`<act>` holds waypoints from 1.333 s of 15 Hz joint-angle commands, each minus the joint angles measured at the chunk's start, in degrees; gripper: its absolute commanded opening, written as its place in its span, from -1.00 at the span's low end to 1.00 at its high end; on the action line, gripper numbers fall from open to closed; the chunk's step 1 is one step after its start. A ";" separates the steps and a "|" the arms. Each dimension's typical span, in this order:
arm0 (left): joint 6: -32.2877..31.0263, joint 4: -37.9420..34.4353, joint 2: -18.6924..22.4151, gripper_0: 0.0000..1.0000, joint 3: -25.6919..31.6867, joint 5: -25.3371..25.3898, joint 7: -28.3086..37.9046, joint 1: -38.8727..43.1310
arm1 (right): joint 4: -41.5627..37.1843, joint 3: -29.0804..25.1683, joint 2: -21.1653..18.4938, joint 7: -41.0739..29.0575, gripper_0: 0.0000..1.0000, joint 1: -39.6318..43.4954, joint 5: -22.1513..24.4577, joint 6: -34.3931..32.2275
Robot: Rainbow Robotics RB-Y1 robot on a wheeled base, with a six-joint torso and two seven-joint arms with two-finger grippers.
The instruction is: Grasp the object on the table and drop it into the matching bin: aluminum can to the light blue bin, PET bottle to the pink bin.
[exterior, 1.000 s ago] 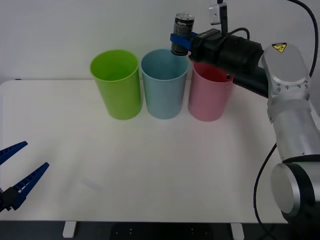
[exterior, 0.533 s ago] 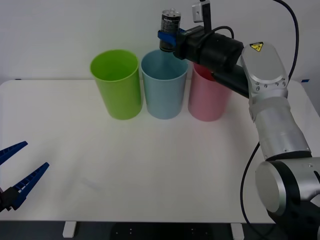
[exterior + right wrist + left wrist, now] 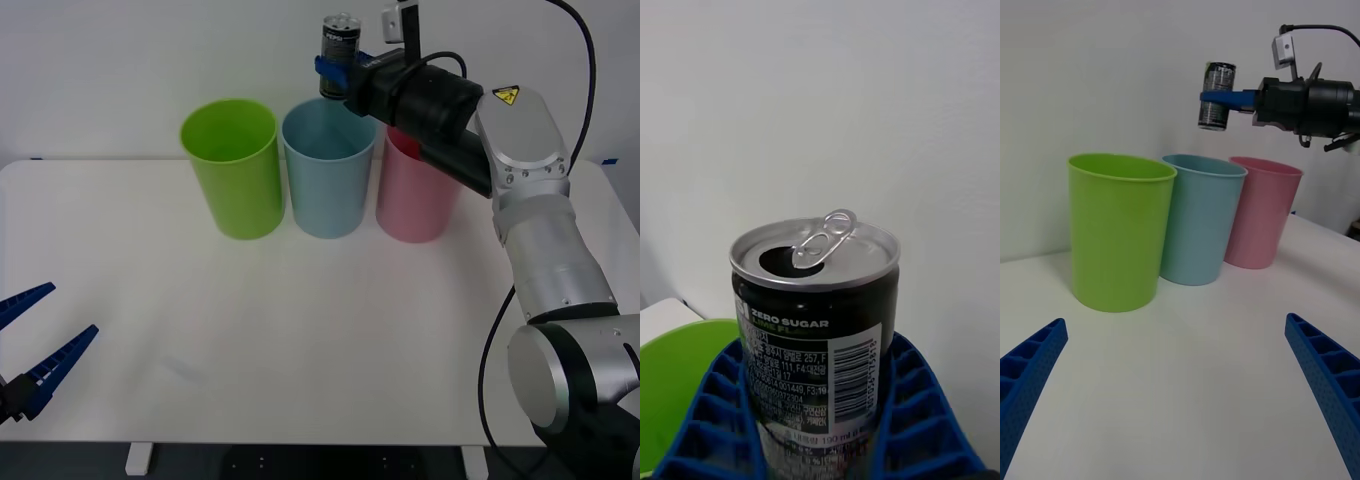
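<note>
The right gripper (image 3: 336,70) is clamped on the aluminum can (image 3: 340,56), its blue ribbed fingers (image 3: 719,409) pressed against the lower half of the can on either side. The can stands upright in that grip, long axis vertical, silver top and pull tab up, the mouth already opened. It hangs in the air above the light blue bin (image 3: 329,167), clear of the rim and over the far side of the opening rather than its centre; from the left wrist view it sits above the blue bin's rim, well apart from it. The coming move turns on that vertical line: the bin's mouth lies straight below the can, so a release here should probably send it in, though a drop this near the far rim could clip the edge.

Relative to the light blue bin, the lime green bin (image 3: 232,165) stands just beside it on the robot's left and the pink bin (image 3: 418,190) just beside it on the right, all three on the white table (image 3: 300,340). Nothing can be made out inside any of them.

The left gripper (image 3: 35,355) waits spread open, well above the left edge of the table, well apart from the light blue bin.
</note>
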 commanded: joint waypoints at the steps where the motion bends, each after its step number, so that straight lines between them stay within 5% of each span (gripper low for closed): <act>1: 0.00 0.00 0.00 1.00 0.00 0.00 0.00 0.00 | -0.01 -0.08 0.03 0.52 1.00 0.02 -0.03 0.00; 11: 0.00 0.00 0.00 1.00 0.00 0.00 0.00 0.00 | -0.01 -0.17 -0.06 0.96 1.00 0.72 -1.78 -0.27; 15: 0.00 0.00 0.00 1.00 0.00 0.00 0.00 0.00 | -0.80 2.20 -3.58 3.07 1.00 2.83 -8.81 -1.76; 20: 0.00 0.00 0.00 1.00 0.00 0.00 0.00 0.00 | -13.46 4.66 -9.64 3.60 1.00 13.29 -15.32 -1.85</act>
